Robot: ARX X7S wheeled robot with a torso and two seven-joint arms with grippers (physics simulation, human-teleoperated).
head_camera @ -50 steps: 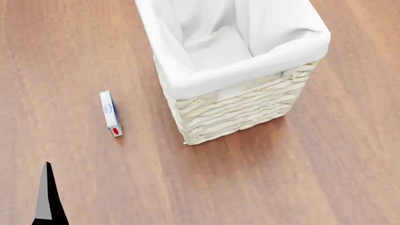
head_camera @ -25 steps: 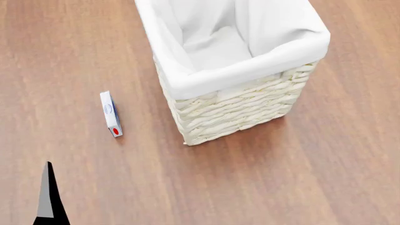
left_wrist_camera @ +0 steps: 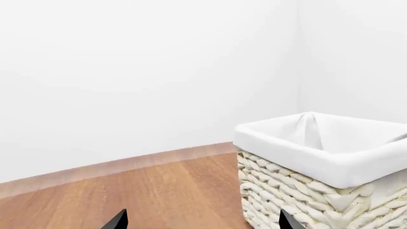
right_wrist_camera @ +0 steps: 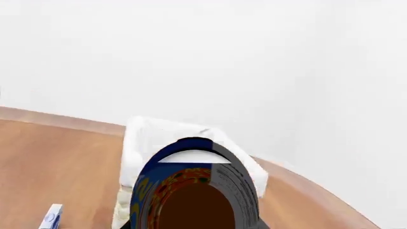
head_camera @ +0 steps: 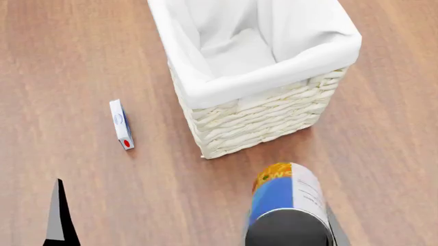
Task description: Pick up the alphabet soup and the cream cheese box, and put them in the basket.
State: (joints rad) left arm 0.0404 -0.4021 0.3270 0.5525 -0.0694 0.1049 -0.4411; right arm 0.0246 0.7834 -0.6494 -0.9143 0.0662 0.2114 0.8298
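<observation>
1. The alphabet soup (head_camera: 287, 207) is up off the wooden counter (head_camera: 383, 169) at the near side, lying tilted with its dark end toward the camera and its yellow-orange end toward the basket (head_camera: 263, 115).
2. The right pincer is almost wholly hidden behind the can; only a grey sliver shows beside it in the head view. The can hangs in the air against it, so the pincer appears closed on it, though its fingers cannot be seen.
3. In the right wrist view the can (right_wrist_camera: 194, 191) fills the foreground, with the basket (right_wrist_camera: 137, 143) right behind it.
4. The basket stands upright on the counter, its white liner folded over the rim, and nothing shows inside.
5. The cream cheese box (head_camera: 121, 124) lies on the counter to the left of the basket, well apart from it, red oval end toward the near edge.
6. The left pincer (left_wrist_camera: 202, 220) is spread wide with nothing between its two dark tips, which point toward the far side of the counter, to the left of the basket.
</observation>
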